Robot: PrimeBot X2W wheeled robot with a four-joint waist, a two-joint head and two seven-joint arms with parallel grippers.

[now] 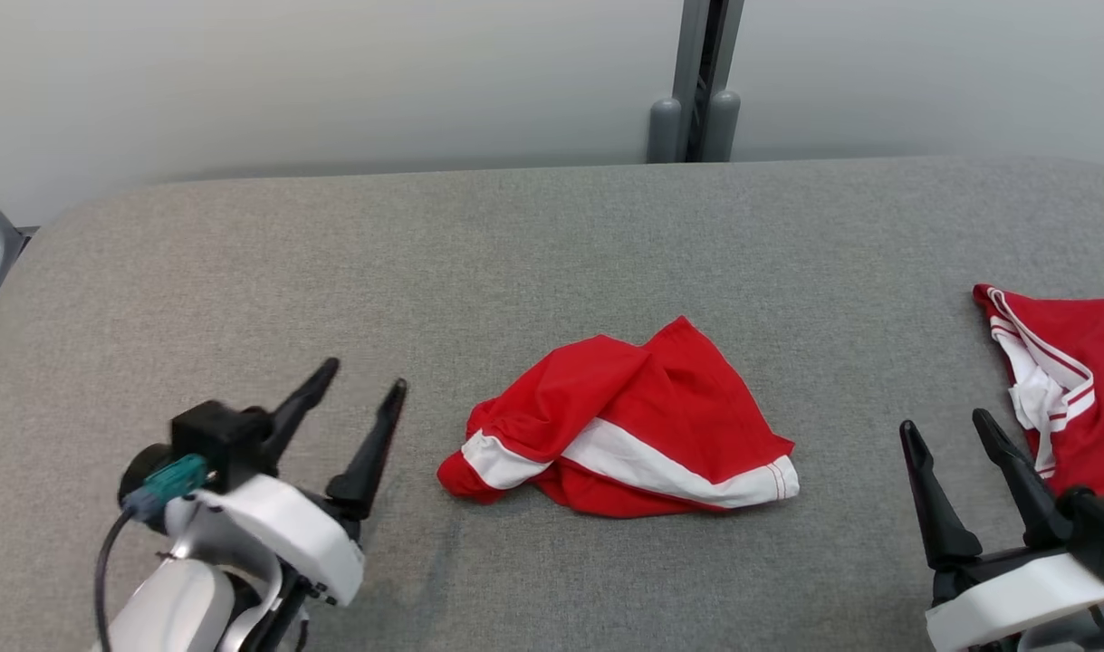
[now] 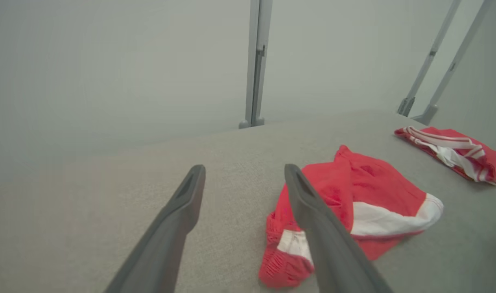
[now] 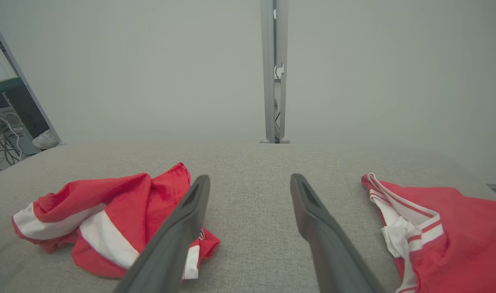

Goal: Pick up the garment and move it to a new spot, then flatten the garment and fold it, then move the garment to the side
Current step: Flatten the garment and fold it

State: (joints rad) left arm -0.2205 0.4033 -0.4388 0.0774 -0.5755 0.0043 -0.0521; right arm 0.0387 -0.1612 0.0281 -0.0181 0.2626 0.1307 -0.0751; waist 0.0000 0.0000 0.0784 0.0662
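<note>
A crumpled red garment [image 1: 628,421] with white bands lies bunched in the middle of the grey table [image 1: 552,235]. It also appears in the left wrist view [image 2: 365,203] and the right wrist view [image 3: 109,211]. My left gripper [image 1: 363,378] hovers open to the garment's left, nothing between its fingers [image 2: 182,203]. My right gripper [image 1: 950,426] stands open to the garment's right, between it and another red piece, its fingers [image 3: 191,211] empty.
A second red garment [image 1: 1068,380] with white striped trim lies at the table's right edge, also seen as red cloth [image 3: 447,228] close to my right fingers. A grey post [image 1: 696,81] rises behind the far edge. Bare cloth surface stretches across the back and left.
</note>
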